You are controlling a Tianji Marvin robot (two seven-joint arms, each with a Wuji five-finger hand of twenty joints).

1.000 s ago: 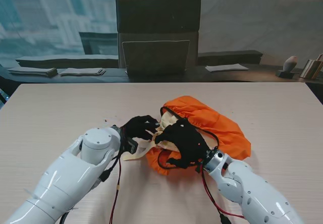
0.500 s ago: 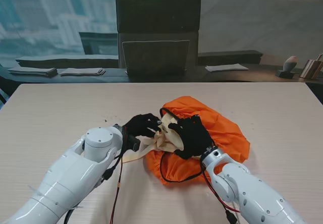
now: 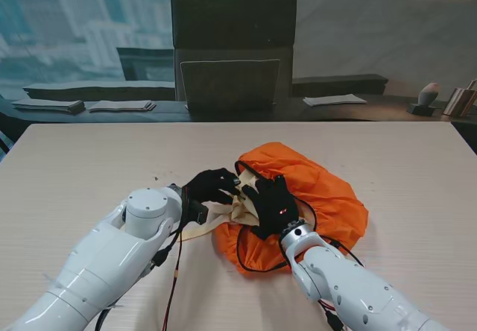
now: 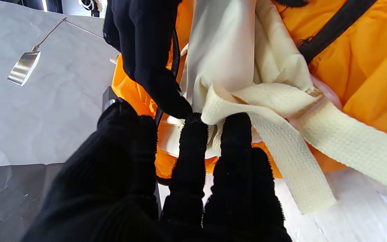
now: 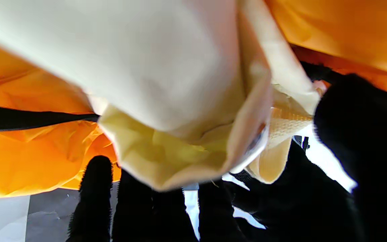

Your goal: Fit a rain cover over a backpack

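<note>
Orange, thin and crinkled, the nylon rain cover [image 3: 317, 193] lies bunched over most of the cream fabric backpack [image 3: 242, 208], right of centre on the pale wooden surface [image 3: 89, 159] and nearer to me than its middle. The cream end still pokes out toward the left, with a woven cream webbing strap [image 4: 291, 134] trailing from it.

Both pieces look light and limp. The cover will likely slide and fold rather than hold a shape, so the black elastic hem [image 4: 334, 28] is probably the best place to take hold, since it gives a firm edge to stretch over the exposed end. The bag itself seems soft enough to buckle if pushed, so it may need steadying.

The left robot hand [image 3: 209, 186], in a black glove, rests at the uncovered end with its fingertips [image 4: 193, 134] touching the strap and cloth; whether they actually pinch anything I cannot tell. The right robot hand [image 3: 272, 203] lies over the opening between cover and bag. In its wrist view the cream cloth fills the frame and sits against the fingers, yet a closed grasp is not visible, so its hold is also unclear.

Much is hidden: the underside of the bag, how far the hem has gone round it, and the right palm. The right wrist view is blurred close up.
</note>
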